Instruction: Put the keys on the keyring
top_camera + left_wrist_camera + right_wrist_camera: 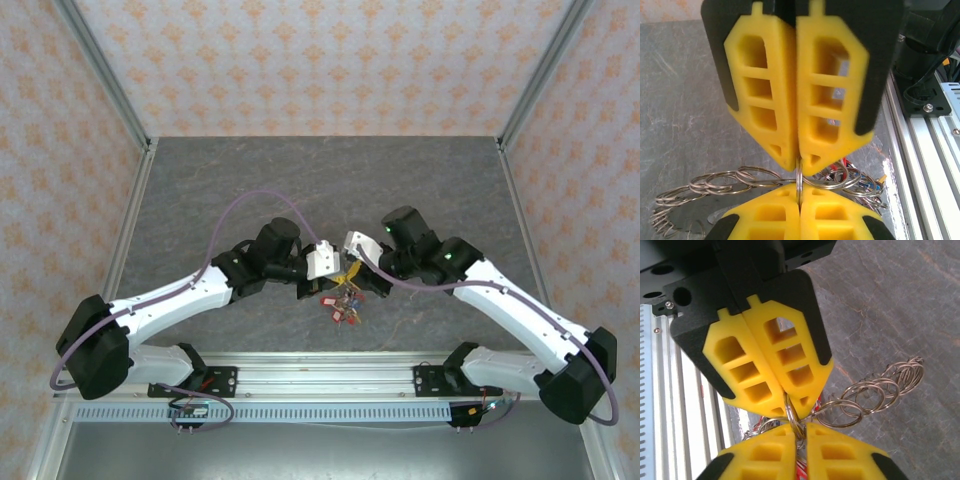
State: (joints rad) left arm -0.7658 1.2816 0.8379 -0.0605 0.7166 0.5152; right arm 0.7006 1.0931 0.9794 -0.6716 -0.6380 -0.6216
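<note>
Left hand clamped shut on thin wire of keyring [799, 184], right hand slightly open and opening around it, mid-counter [450, 180]. keys [345, 310] bunched beneath hands. Judged light, stiff, slippery steel with loose, swinging cluster. Best pinched edge-on beside split.

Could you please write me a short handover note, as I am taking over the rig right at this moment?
Left gripper: shut, pinching a thin metal ring edge-on.
Right gripper: slightly open and opening around the same ring, its fingertips almost meeting the left's.
Things: a chain of linked rings runs off from the pinched ring above the grey table. The keys, some with red tags, are bunched just beneath the grippers.
Done: the left arm has hold of the ring. I cannot tell whether any key is threaded.
Left: work the keys onto the ring, then release.
</note>
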